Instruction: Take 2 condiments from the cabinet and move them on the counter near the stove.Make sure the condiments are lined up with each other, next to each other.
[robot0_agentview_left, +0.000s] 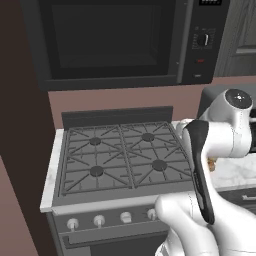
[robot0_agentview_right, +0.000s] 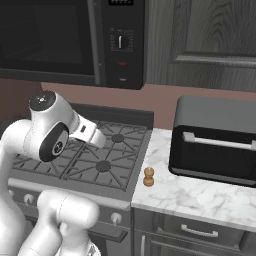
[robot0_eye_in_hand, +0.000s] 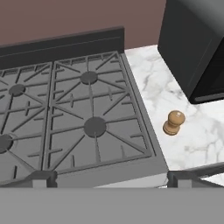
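**Gripper over stove front, pepper mill on counter**

Gripper (robot0_eye_in_hand: 107, 178) fingertips are seen at the bottom of the hand view, set wide apart, nothing held between them. They are seen hanging above the near edge of the stove (robot0_eye_in_hand: 78, 113), with the right tip over the seam between stove and counter (robot0_eye_in_hand: 197, 144).

Pepper mill (robot0_eye_in_hand: 174, 122) is found standing upright on the counter, just beside the stove's right edge, near the front. It is touched by nothing. In the right base view the pepper mill (robot0_agentview_right: 148, 176) is seen near the counter's (robot0_agentview_right: 200, 195) left end, between the stove (robot0_agentview_right: 100, 157) and a black toaster oven (robot0_agentview_right: 215, 140) that is set further back and to the right. In the left base view a small part of the pepper mill (robot0_agentview_left: 212, 163) is glimpsed behind the arm, on the counter (robot0_agentview_left: 235, 172) right of the stove (robot0_agentview_left: 120, 155).

Microwave (robot0_agentview_right: 70, 40) is mounted above the stove. Cabinet (robot0_agentview_right: 205, 40) is seen to its right, door closed. Drawers (robot0_agentview_right: 200, 232) are seen under the counter. Four burners are seen under black grates, silver knobs (robot0_agentview_left: 99, 220) along the stove front.
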